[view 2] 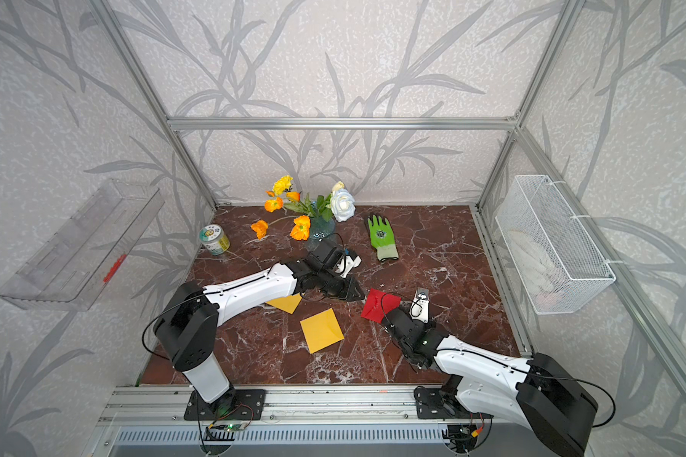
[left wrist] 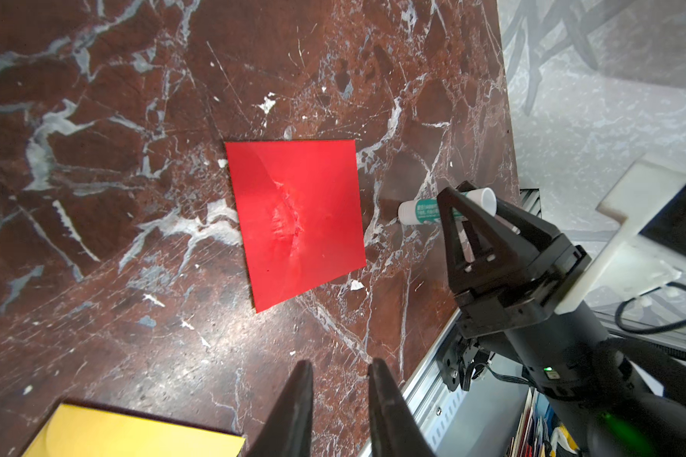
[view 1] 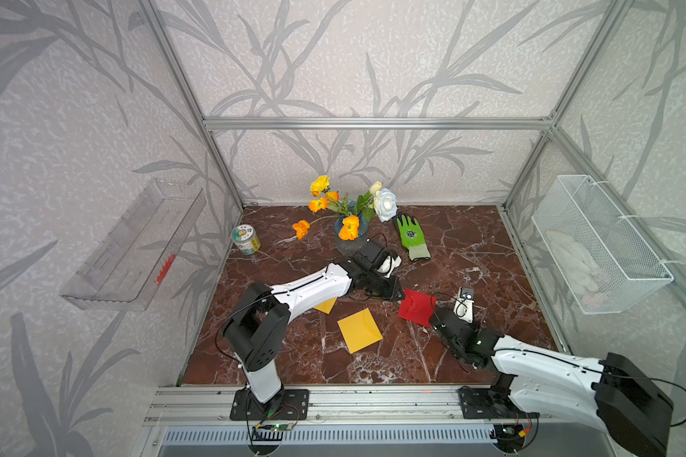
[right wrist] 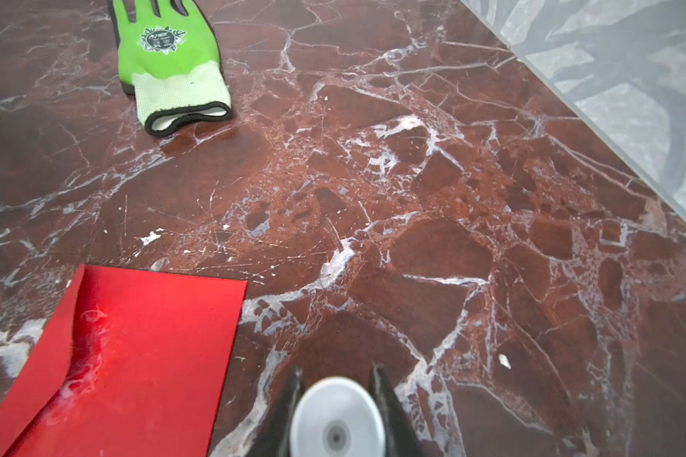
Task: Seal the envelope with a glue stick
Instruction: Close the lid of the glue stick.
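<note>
Glue stick (right wrist: 336, 419) sits clamped between the fingers of the right gripper (right wrist: 336, 370), off the red envelope (right wrist: 143, 348) lying just beyond them. Left gripper (left wrist: 339, 366) fingers: slightly apart, empty, short of the envelope. Risk: unpinned paper slides, or its wet puckered seam tears under pressing.

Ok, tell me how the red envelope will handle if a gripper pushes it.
The red envelope looks thin and flat, so probably floppy and light. It lies on the polished marble table, so a push would likely slide it. The wrinkled wet smear at its middle may be tacky and tear-prone.
</note>
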`<state>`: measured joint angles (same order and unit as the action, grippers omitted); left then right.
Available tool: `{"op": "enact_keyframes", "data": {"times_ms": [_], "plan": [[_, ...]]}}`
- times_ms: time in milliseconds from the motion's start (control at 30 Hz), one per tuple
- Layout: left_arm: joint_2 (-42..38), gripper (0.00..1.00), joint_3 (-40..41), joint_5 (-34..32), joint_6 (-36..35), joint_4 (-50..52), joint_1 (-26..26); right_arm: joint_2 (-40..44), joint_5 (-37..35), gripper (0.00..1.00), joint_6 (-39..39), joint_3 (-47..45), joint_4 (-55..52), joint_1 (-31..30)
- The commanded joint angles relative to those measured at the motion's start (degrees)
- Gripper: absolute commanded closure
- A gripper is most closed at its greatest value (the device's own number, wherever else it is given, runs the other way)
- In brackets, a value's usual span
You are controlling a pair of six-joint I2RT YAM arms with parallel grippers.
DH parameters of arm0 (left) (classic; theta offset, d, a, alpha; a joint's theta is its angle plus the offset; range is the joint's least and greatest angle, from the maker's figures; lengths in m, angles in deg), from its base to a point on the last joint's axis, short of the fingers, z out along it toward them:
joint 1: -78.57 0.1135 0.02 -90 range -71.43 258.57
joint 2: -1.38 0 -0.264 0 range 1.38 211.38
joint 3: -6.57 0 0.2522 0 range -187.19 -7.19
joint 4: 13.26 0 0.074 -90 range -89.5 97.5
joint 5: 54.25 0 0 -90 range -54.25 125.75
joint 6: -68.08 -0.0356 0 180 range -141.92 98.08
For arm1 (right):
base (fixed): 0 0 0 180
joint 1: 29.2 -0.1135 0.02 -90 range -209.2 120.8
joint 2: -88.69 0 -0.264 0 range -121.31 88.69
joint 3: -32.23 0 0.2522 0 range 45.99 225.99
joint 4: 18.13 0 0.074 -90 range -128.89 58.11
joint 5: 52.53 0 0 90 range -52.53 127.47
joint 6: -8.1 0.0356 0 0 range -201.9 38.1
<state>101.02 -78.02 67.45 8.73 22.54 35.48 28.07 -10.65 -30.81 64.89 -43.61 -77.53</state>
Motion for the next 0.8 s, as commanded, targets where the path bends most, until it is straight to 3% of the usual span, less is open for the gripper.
{"op": "enact_keyframes", "data": {"times_ms": [0, 267, 500, 767], "plan": [[-2.1, 0.74, 1.3, 1.0, -0.2, -1.1, 0.4, 0.6, -1.2, 1.0, 5.4, 0.2, -8.7, -1.2], [-3.4, 0.74, 3.1, 0.2, 0.9, -2.6, 0.5, -3.5, 0.8, 1.0, 7.6, 1.2, -10.4, -4.3], [-4.6, 0.74, 3.6, -0.8, 0.3, -1.0, 1.1, -7.9, -3.4, 1.0, 19.8, 3.1, -18.3, -11.1], [-5.2, 0.74, 3.2, -1.3, 0.5, -0.6, 1.7, -7.1, -3.0, 1.0, 18.4, 3.0, -19.2, -12.4]]}}
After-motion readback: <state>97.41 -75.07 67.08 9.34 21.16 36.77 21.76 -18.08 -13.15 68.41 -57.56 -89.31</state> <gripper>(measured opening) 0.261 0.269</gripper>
